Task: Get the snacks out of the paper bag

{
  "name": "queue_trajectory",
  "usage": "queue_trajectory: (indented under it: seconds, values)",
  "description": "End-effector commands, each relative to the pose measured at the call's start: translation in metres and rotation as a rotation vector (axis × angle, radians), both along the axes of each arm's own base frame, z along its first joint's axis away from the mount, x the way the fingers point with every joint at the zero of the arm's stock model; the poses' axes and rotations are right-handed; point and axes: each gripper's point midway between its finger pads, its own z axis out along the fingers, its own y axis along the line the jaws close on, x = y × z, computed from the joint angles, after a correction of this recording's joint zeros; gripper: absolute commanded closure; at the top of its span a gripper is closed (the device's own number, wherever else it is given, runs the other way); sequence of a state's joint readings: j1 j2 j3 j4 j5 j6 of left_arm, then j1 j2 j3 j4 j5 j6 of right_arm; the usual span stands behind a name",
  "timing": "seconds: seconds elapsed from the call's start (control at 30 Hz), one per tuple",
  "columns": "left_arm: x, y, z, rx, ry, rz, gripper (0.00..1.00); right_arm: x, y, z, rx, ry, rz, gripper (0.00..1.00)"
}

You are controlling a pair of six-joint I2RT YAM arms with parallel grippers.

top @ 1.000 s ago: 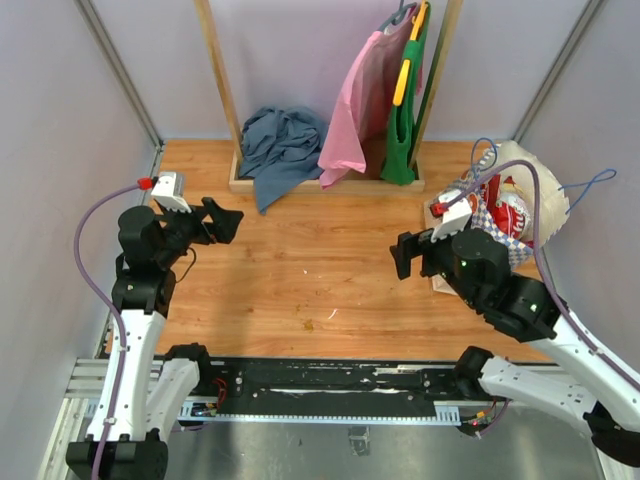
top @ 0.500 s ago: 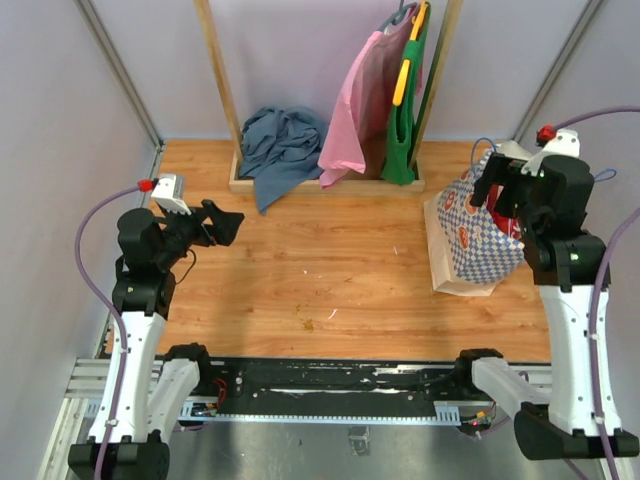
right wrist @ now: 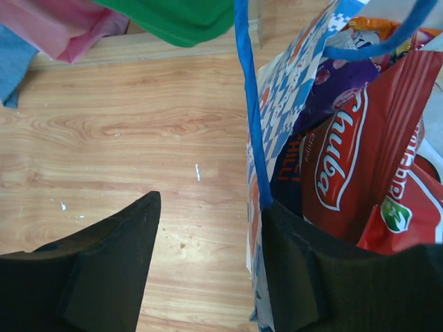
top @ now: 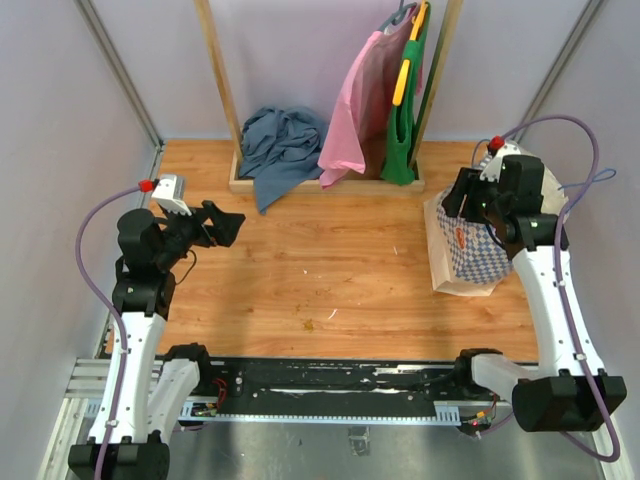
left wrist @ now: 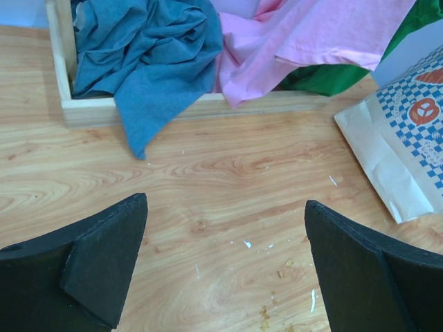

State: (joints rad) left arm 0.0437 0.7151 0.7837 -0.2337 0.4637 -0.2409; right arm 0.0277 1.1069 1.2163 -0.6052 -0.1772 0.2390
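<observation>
My right gripper (top: 462, 195) (right wrist: 208, 207) is partly open and closing at the bag (top: 468, 255) (left wrist: 408, 124) (right wrist: 280, 104) on the right side of the table (top: 330, 270). One finger is outside its checkered wall, the other at the mouth, and it clasps nothing. The bag leans, base toward the near left, mouth up toward the far right. Only my right wrist sees inside: a red packet (right wrist: 353, 159) standing on end, with a purple packet (right wrist: 325, 90) behind it. My left gripper (top: 222, 222) (left wrist: 225, 207) is spread and empty, and its camera sees just the bag's outer wall.
</observation>
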Motion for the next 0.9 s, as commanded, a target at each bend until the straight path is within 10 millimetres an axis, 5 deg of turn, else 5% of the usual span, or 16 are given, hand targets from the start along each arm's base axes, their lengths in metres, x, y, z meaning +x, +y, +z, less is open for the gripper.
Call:
queue_trajectory:
  seconds: [0.0, 0.23, 0.33, 0.43, 0.67, 0.87]
  values:
    - [-0.001, 0.000, 0.004, -0.004, -0.027, -0.006, 0.00, 0.009, 0.000, -0.001, 0.016, -0.023, 0.004, 0.44]
    - [-0.001, 0.001, 0.004, -0.002, -0.025, 0.002, 0.00, 0.000, -0.010, -0.009, -0.063, 0.012, -0.058, 0.72]
    - [-0.002, 0.002, 0.005, -0.002, -0.030, 0.009, 0.00, -0.009, -0.003, 0.003, -0.105, -0.018, -0.051, 0.95]
    - [-0.002, 0.003, 0.005, -0.003, -0.030, 0.015, 0.00, -0.019, 0.016, 0.016, -0.158, -0.049, -0.004, 0.99]
    - [0.002, 0.017, 0.003, 0.010, -0.018, 0.101, 0.00, -0.050, 0.110, 0.036, -0.207, -0.115, 0.228, 0.99]
    - [0.003, 0.026, 0.003, -0.005, -0.005, 0.149, 0.00, -0.084, 0.228, 0.032, -0.248, -0.150, 0.475, 0.99]
